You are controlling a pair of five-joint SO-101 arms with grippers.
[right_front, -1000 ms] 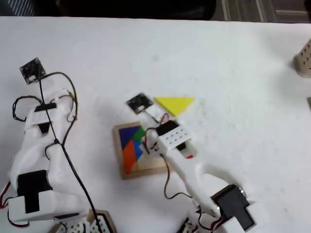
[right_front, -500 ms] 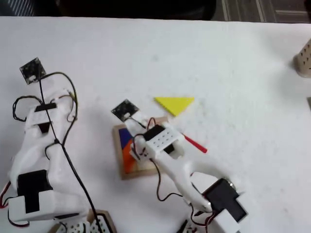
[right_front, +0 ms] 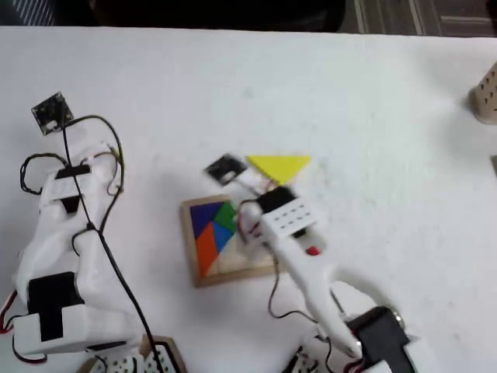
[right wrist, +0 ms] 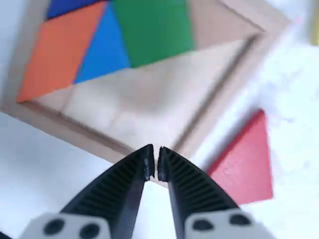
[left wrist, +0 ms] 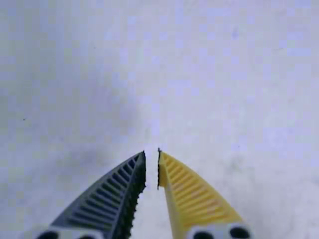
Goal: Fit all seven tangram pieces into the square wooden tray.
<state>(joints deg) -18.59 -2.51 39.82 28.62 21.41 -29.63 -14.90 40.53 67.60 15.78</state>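
**Right arm swung back toward the tray's right side**

The right pincer is closed with nothing between its fingers. It hangs over the rim of the wooden tray. The red triangle lies on the surface just outside that rim. In the tray, the dark blue piece, orange piece, light blue piece and green piece sit together; the rest of the floor is bare wood. The yellow triangle lies beyond the tray, toward the far edge, where it lay before.

Half a second ago the right arm stood over the tray's left part; it now covers the right part and most of the red triangle.

The left pincer is closed and empty over bare surface. The left arm is unchanged.
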